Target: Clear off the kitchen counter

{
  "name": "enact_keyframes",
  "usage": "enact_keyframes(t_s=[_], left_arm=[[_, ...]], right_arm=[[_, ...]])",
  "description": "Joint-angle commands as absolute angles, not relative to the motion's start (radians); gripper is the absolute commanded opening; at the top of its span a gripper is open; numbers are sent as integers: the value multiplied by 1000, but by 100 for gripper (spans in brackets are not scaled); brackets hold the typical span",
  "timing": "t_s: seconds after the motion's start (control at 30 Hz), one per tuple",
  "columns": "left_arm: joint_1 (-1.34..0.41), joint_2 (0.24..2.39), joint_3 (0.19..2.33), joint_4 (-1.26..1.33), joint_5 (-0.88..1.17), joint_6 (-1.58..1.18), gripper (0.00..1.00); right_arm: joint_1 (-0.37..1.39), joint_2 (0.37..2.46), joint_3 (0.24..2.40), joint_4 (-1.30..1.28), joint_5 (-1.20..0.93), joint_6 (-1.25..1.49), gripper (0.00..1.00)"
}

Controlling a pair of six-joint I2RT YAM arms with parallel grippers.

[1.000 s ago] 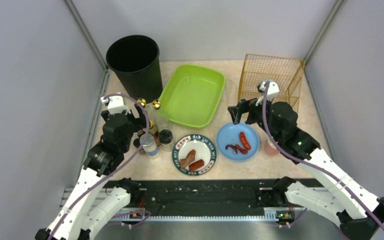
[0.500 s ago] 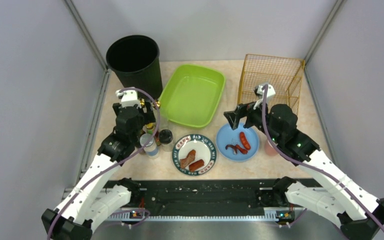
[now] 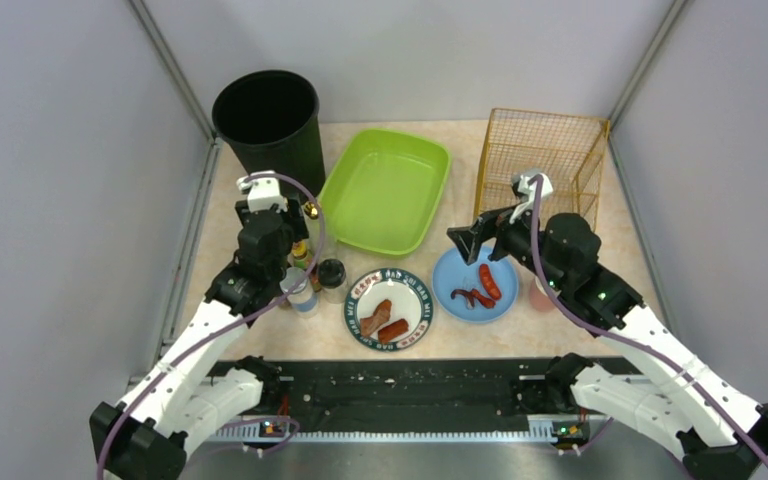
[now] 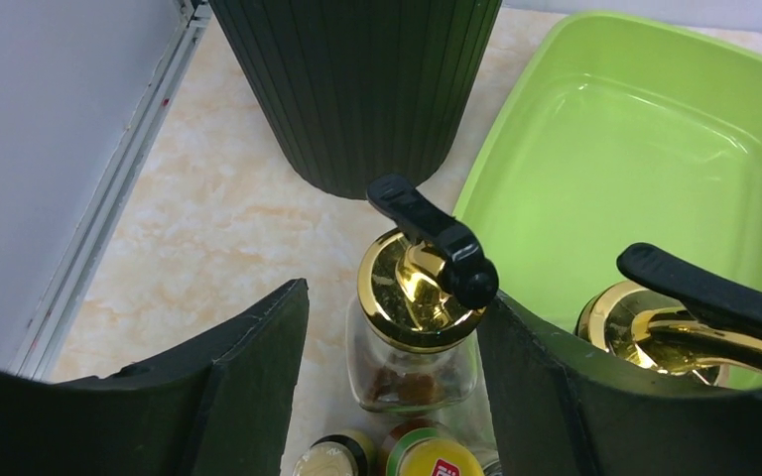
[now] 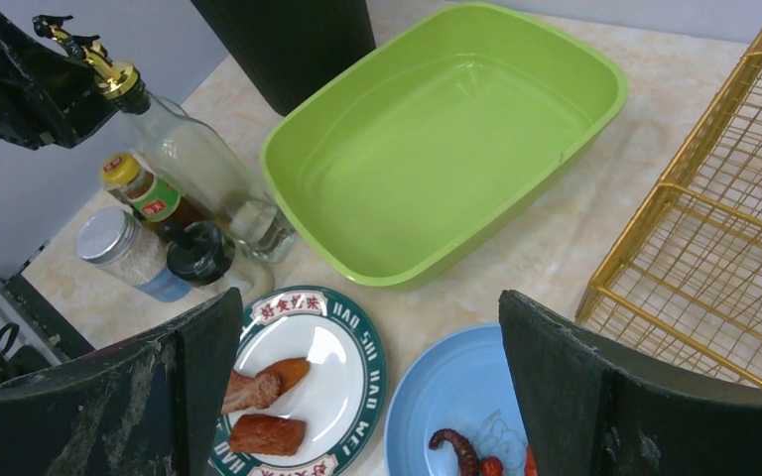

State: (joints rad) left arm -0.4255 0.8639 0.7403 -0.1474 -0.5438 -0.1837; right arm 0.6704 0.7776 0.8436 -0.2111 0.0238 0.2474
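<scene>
The left jaws stand spread around a gold-capped bottle [image 4: 397,297], not pinching it, with the black bin [image 4: 357,89] just beyond. The right jaws gape wide over a blue plate [image 5: 446,397]. The marbled surface [image 4: 228,228] lies beneath both.

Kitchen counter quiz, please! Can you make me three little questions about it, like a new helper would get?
1. True or false: the green tray is empty.
2. What stands between the jaws of the left gripper? A) gold-capped bottle B) spoon C) banana
3. How many plates on the kitchen counter hold food?
Key: 1 true; 2 A; 3 two, the patterned plate and the blue plate.
</scene>
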Motion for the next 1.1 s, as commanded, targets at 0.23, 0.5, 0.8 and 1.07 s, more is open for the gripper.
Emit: enact_keyframes(t_s=[0.23, 0.5, 0.8, 1.07], left_arm=[[-428, 916, 719, -8, -554, -161, 57], [-428, 954, 714, 18, -567, -166, 40], [-428, 921, 717, 27, -595, -141, 0], [-427, 911, 793, 35, -650, -81, 0]], right_arm=[[681, 773, 841, -179, 4, 260, 98], [681, 774, 838, -182, 4, 259, 98], [680, 784, 836, -176, -21, 261, 98], [681, 791, 860, -193, -24, 270, 98]])
